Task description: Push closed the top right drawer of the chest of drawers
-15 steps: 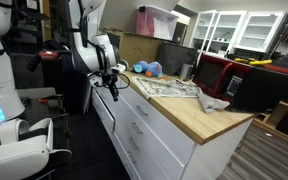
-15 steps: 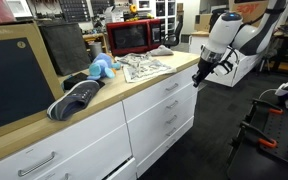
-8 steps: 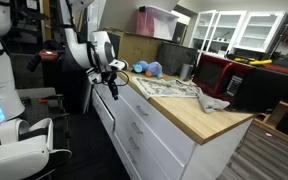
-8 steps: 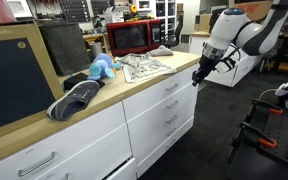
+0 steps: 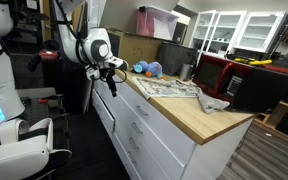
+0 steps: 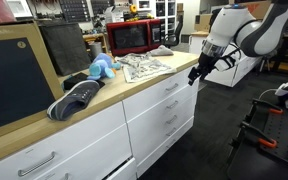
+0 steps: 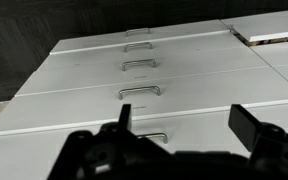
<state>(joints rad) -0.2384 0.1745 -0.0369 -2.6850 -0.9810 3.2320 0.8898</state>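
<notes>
The chest of drawers [image 5: 184,125] [image 6: 104,130] is long and white with a wooden top. Its top right drawer [image 6: 166,88] sits slightly out from the fronts below it in that exterior view. My gripper [image 5: 111,82] [image 6: 195,76] hangs in the air just in front of the chest's drawers, level with the top drawer row and touching nothing. In the wrist view the gripper [image 7: 184,120] is open, with two dark fingers [image 7: 246,125] spread wide and empty. Beyond them lies a stack of flat white drawer fronts [image 7: 134,75], each with a small metal handle [image 7: 140,91].
On the wooden top are a red microwave [image 5: 216,72] [image 6: 134,37], a blue plush toy [image 5: 149,69] [image 6: 102,68], a patterned cloth [image 5: 169,88] [image 6: 144,67] and a grey shoe [image 6: 74,100]. A white headset lies by the arm. A black stand [image 6: 266,130] stands opposite.
The jaws have gone from shut to wide open. The arm has drawn back a little from the chest's front and the gripper has risen slightly.
</notes>
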